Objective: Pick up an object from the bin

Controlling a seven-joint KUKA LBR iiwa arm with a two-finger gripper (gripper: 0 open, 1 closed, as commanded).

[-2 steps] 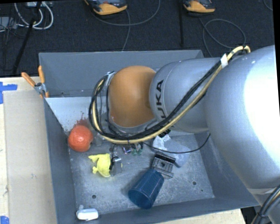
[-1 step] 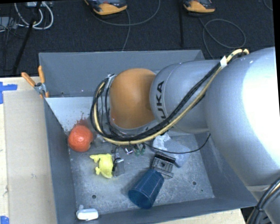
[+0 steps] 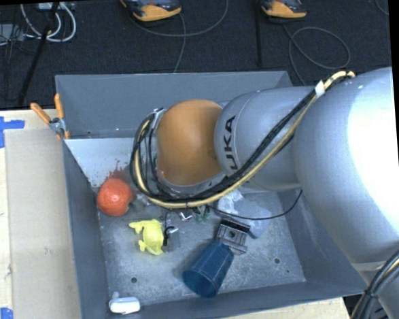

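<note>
My gripper pokes out from under the arm's orange cover, low over the bin's middle. It sits right at the right side of a small yellow toy figure lying on the bin floor; whether it touches the toy is hidden. An orange ball rests up and to the left, against the sloped left wall. A black plastic piece lies just to the right of the gripper. Below that, a dark blue cup lies on its side.
A small white object sits in the front left corner. A crumpled clear wrapper lies under the arm at the right. The arm and its cables cover the back half of the bin.
</note>
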